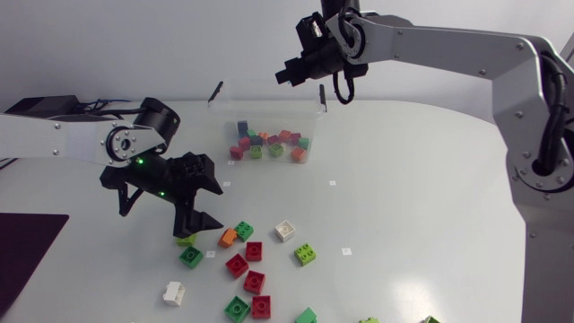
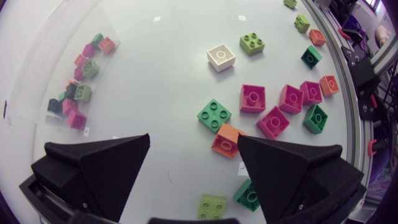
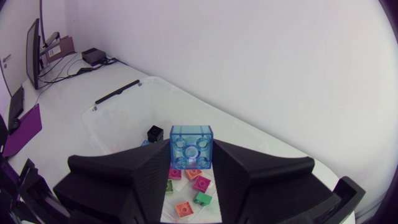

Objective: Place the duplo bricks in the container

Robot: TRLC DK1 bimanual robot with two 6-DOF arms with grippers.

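White bench [image 1: 404, 197] carries the clear container [image 1: 269, 112] at its far side and loose bricks [image 1: 244, 265] nearer me. My right gripper [image 3: 191, 163] is clamped on a translucent blue brick [image 3: 191, 144] and hangs over the container. The bricks inside [image 3: 193, 186] show straight below, between its fingers, so I judge the release to be a plain drop downward. My left gripper [image 2: 193, 140] has its fingers apart, low over the scatter, with a lime brick [image 2: 212, 206] under it and an orange brick [image 2: 226, 140] just beside one finger. It is the nearer arm for those.
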